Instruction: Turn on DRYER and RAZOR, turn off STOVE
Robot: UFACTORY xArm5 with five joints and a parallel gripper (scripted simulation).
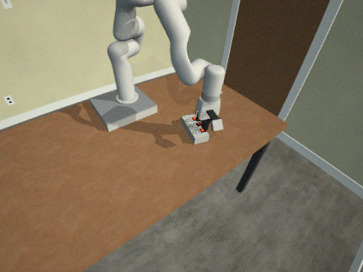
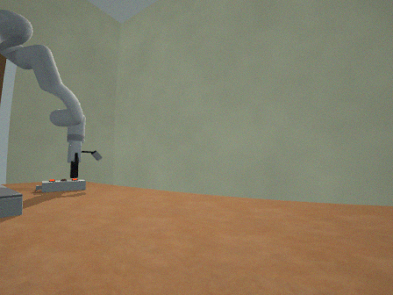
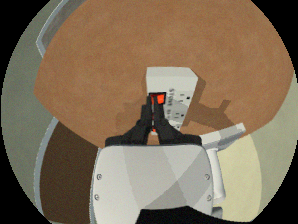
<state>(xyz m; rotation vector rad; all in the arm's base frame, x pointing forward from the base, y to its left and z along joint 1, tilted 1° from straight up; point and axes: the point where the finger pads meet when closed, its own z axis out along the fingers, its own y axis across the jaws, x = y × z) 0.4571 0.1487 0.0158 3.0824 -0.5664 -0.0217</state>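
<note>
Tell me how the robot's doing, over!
Gripper shut, empty, at the STOVE switch. Power strip flat on table. Fingers hide part of the switches.

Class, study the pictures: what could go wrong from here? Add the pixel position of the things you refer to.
The closed gripper point(image 1: 205, 129) point(image 2: 74, 176) point(image 3: 152, 103) is right over the power strip point(image 1: 201, 141) point(image 2: 64, 187) point(image 3: 171, 79). Pressing off-centre could tip or slide it. The fingertips are close to the switch labelled STOVE point(image 3: 160, 99), so a sideways move might flip it wrongly.
</note>
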